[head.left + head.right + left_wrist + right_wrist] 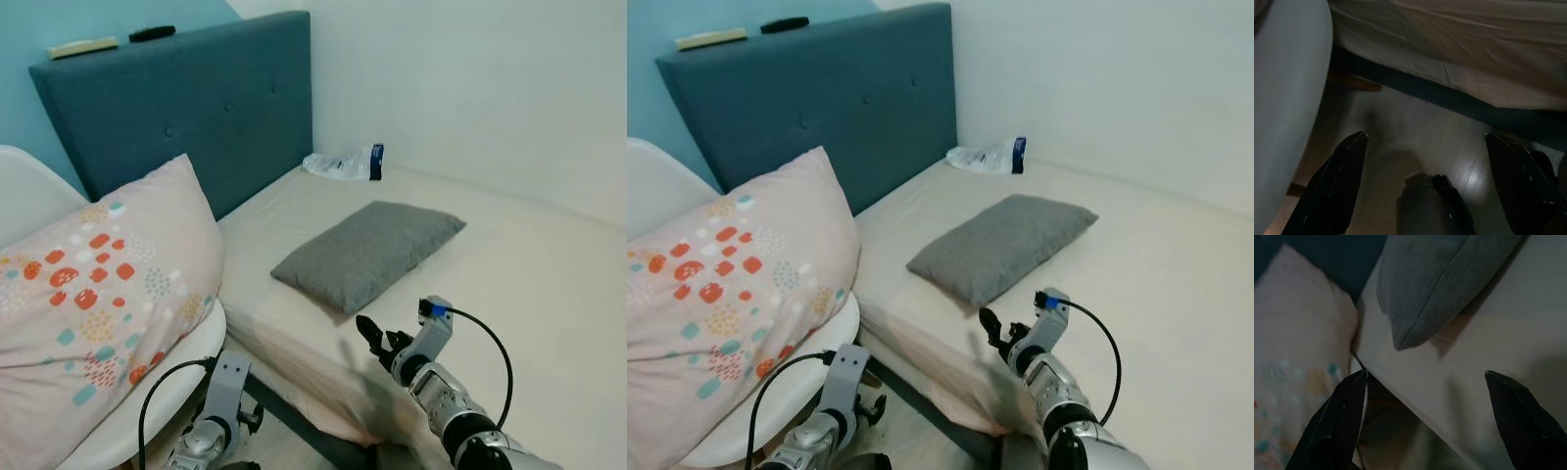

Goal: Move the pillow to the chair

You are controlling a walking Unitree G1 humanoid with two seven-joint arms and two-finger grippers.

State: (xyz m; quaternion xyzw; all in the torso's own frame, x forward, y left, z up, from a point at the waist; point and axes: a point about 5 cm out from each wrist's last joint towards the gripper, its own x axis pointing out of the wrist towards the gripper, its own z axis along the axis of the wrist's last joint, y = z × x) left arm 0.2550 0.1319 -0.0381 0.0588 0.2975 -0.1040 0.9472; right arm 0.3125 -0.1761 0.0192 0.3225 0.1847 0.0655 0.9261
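The patterned pillow runs off the picture's left edge and hides most of the white chair. The plastic bag's label is too small to read.

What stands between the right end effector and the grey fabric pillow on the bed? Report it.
Nothing visible: bare beige mattress separates the right end effector from the grey rectangular fabric pillow. A large pink patterned pillow lies on the white plastic chair, though.

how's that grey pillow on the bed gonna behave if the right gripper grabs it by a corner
The grey pillow looks thin and soft, lying flat on the bed, so it would probably sag and fold from a corner grip. It is likely light for its size. Its woven cover looks matte, so the right gripper's open fingers should hold it without much slip.
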